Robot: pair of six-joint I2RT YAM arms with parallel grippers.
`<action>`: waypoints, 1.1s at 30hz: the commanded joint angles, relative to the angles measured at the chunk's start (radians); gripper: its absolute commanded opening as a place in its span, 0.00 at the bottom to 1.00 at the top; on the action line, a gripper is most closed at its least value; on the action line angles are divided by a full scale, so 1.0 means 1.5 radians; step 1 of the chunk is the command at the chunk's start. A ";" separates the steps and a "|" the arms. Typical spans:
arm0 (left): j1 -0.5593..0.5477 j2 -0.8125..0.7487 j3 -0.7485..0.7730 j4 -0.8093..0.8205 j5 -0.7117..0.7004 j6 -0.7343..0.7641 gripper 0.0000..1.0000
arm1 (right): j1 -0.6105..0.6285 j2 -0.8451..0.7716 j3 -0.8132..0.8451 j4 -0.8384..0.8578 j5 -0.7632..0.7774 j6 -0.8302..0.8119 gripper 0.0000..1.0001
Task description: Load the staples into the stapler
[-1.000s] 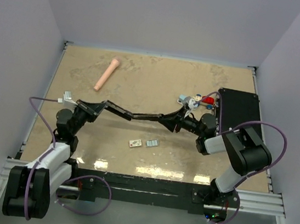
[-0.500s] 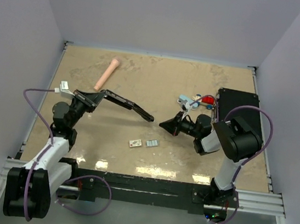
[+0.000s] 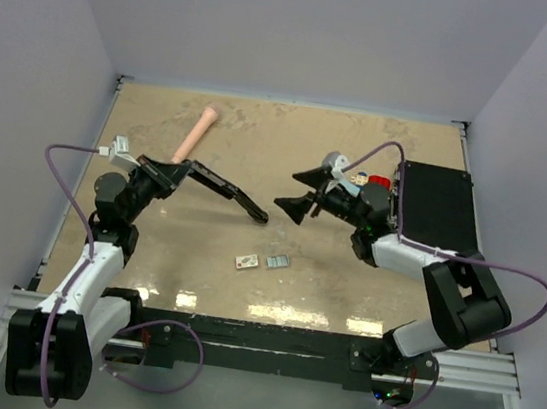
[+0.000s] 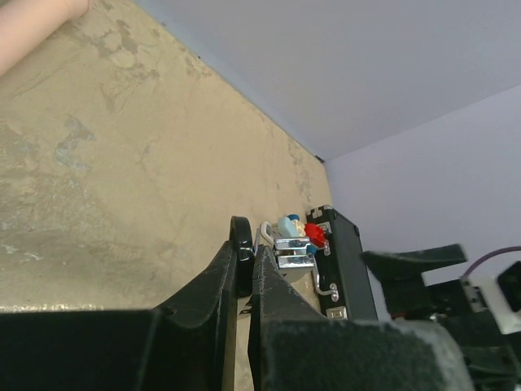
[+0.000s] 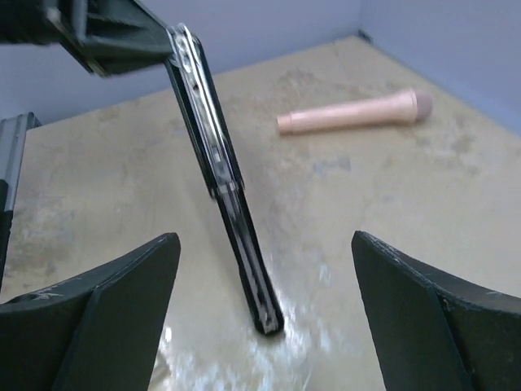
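Observation:
My left gripper [image 3: 175, 173] is shut on one end of the long black stapler [image 3: 229, 195], whose free end slants down toward the table. In the left wrist view the fingers [image 4: 273, 297] pinch the stapler [image 4: 240, 252]. My right gripper [image 3: 299, 194] hangs open just right of the stapler's free end, not touching it. In the right wrist view the stapler [image 5: 224, 191] stands between and beyond the wide-spread jaws of the right gripper [image 5: 264, 238]. The staples lie on the table below: a tiny white box [image 3: 245, 260] and a grey-blue block [image 3: 277, 261].
A pink cylinder [image 3: 194, 134] lies at the back left. A black case [image 3: 435, 206] sits at the right edge. Small red, blue and metal items [image 3: 357, 181] are bunched beside it.
The right gripper has left the stapler's far end, drawn back and opened wide. The left arm has lifted the stapler a little.

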 commanded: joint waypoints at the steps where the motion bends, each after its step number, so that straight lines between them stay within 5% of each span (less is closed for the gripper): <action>1: -0.007 -0.020 0.050 0.037 0.011 0.014 0.00 | 0.072 -0.024 0.131 -0.257 0.059 -0.184 0.93; 13: -0.031 -0.028 0.044 0.057 0.029 -0.018 0.00 | 0.165 0.127 0.399 -0.509 0.102 -0.319 0.96; 23: -0.033 -0.028 0.035 0.083 0.037 -0.038 0.00 | 0.190 0.191 0.443 -0.533 0.120 -0.329 0.80; 33: -0.052 -0.028 0.032 0.066 0.039 -0.015 0.00 | 0.190 0.176 0.451 -0.601 0.150 -0.389 0.20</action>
